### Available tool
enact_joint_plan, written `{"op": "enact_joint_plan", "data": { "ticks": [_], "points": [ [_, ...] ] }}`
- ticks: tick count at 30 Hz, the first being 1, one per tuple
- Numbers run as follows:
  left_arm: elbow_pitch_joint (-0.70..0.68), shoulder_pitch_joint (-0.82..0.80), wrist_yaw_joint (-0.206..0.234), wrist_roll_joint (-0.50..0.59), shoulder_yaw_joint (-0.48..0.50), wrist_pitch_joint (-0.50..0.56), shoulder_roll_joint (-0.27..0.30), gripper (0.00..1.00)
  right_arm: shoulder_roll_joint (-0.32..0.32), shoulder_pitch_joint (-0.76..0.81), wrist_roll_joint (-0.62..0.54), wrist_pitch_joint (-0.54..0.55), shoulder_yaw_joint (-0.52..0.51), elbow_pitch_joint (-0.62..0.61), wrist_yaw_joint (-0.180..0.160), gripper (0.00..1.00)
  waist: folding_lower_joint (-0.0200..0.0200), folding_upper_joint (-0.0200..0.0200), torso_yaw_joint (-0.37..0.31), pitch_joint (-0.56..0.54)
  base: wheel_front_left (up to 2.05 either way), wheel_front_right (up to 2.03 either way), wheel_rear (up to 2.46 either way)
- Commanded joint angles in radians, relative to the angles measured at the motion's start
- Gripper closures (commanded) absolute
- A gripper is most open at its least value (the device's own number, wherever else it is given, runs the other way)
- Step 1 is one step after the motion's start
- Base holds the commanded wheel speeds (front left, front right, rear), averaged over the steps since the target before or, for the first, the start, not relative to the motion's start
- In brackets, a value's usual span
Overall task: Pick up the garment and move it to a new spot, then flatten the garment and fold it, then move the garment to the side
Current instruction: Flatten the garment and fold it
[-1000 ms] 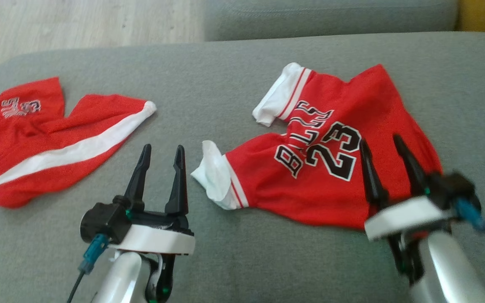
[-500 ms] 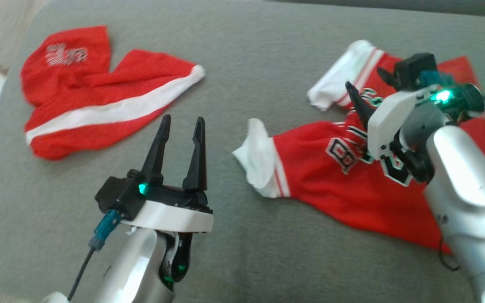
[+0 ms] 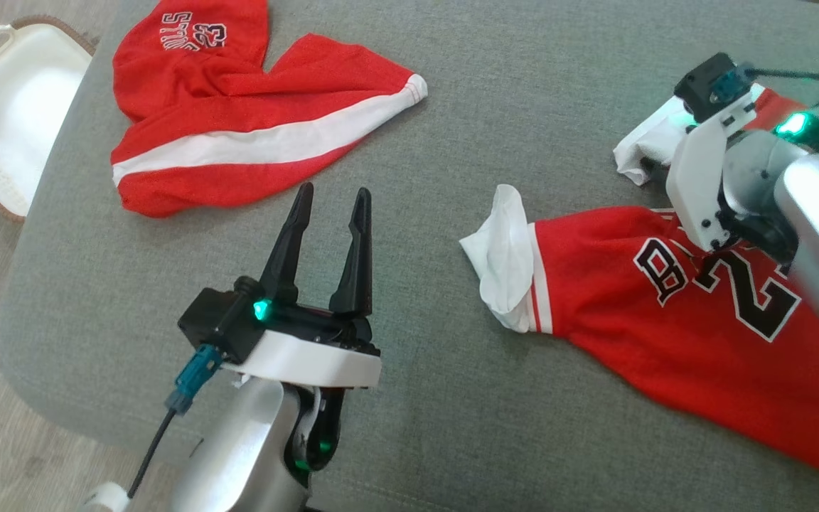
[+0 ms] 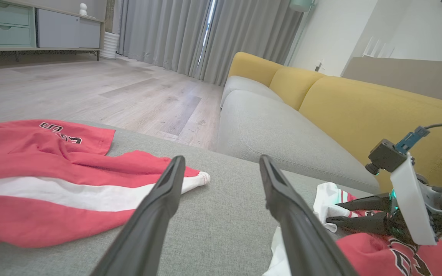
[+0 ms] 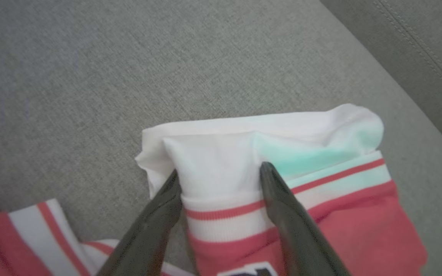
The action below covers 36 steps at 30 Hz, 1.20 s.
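The garment is a red jersey (image 3: 665, 320) with black and white lettering, lying crumpled on the grey cushion (image 3: 452, 427) at the right. Its near white sleeve (image 3: 505, 259) points left. My right gripper (image 5: 221, 170) is tipped down over the far white sleeve (image 5: 282, 130), open, with one finger on each side of the folded cuff. It also appears in the left wrist view, where its fingers (image 4: 359, 203) point left above the jersey (image 4: 378, 257). My left gripper (image 3: 334, 190) hovers open over bare cushion with nothing between its fingers.
Red shorts (image 3: 239, 121) with a white stripe lie at the cushion's far left. A white basket (image 3: 4, 114) stands on the wood floor beyond the left edge. Behind the cushion is a sofa with a yellow back (image 4: 359, 111).
The camera has swung, shifting the whole picture. My right gripper has gone from above the jersey's numbers to the far sleeve and tipped downward. The left gripper has shifted a little to the left.
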Motion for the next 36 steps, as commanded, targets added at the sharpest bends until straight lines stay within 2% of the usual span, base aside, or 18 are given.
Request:
{"op": "enact_joint_plan", "data": {
  "ticks": [1, 6, 12, 13, 21, 23, 25, 26, 27, 32, 36],
  "points": [
    [-0.036, -0.029, 0.006, -0.009, 0.032, -0.01, 0.005, 0.0, -0.01, -0.016, 0.035, 0.014, 0.031, -0.017, 0.007, 1.0, -0.0001, 0.0, 0.003, 0.003, 0.0, 0.0, 0.0],
    [-0.039, -0.031, 0.009, -0.008, 0.035, -0.01, 0.005, 0.0, 0.005, -0.06, 0.104, -0.064, 0.035, -0.008, 0.007, 1.0, -0.0001, 0.0, -0.001, 0.008, 0.0, 0.0, 0.0],
    [-0.045, -0.039, 0.008, -0.013, 0.027, -0.01, 0.005, 0.0, 0.079, -0.153, 0.128, -0.285, -0.07, 0.048, 0.007, 1.0, -0.0001, 0.0, 0.001, 0.023, 0.0, 0.0, 0.0],
    [-0.045, -0.039, 0.008, -0.013, 0.027, -0.01, 0.005, 0.0, 0.079, -0.153, 0.128, -0.285, -0.07, 0.048, 0.007, 1.0, -0.0001, 0.0, 0.001, 0.023, 0.0, 0.0, 0.0],
    [-0.044, -0.046, 0.008, -0.023, 0.02, -0.01, 0.005, 0.0, 0.176, -0.338, 0.037, -0.654, -0.269, 0.209, 0.007, 1.0, -0.0001, 0.0, 0.024, 0.028, 0.0, 0.0, 0.0],
    [-0.044, -0.044, 0.009, -0.025, 0.019, -0.01, 0.005, 0.0, 0.191, -0.368, 0.013, -0.716, -0.306, 0.26, 0.007, 1.0, -0.0001, 0.0, 0.03, 0.026, 0.0, 0.0, 0.0],
    [-0.044, -0.041, 0.01, -0.026, 0.02, -0.01, 0.005, 0.0, 0.206, -0.383, -0.009, -0.722, -0.319, 0.323, 0.007, 1.0, -0.0001, 0.0, 0.034, 0.023, 0.0, 0.0, 0.0],
    [-0.044, -0.04, 0.01, -0.027, 0.02, -0.01, 0.005, 0.0, 0.212, -0.387, -0.02, -0.721, -0.315, 0.348, 0.007, 0.73, -0.0001, 0.0, 0.036, 0.023, 0.0, 0.0, 0.0],
    [-0.044, -0.038, 0.01, -0.027, 0.021, -0.01, 0.005, 0.0, 0.217, -0.386, -0.032, -0.714, -0.308, 0.374, 0.007, 0.0, -0.0001, 0.0, 0.036, 0.023, 0.0, 0.0, 0.0],
    [-0.044, -0.034, 0.013, -0.022, 0.031, -0.01, 0.005, 0.0, 0.236, -0.363, -0.034, -0.707, -0.285, 0.451, 0.007, 0.0, -0.0001, 0.0, 0.026, 0.019, 0.0, 0.0, 0.0],
    [-0.041, -0.035, 0.013, -0.009, 0.047, -0.01, 0.005, 0.0, 0.25, -0.326, -0.012, -0.729, -0.262, 0.461, 0.007, 0.0, -0.0001, 0.0, -0.004, 0.002, 0.0, 0.0, 0.0]
  ]
}}
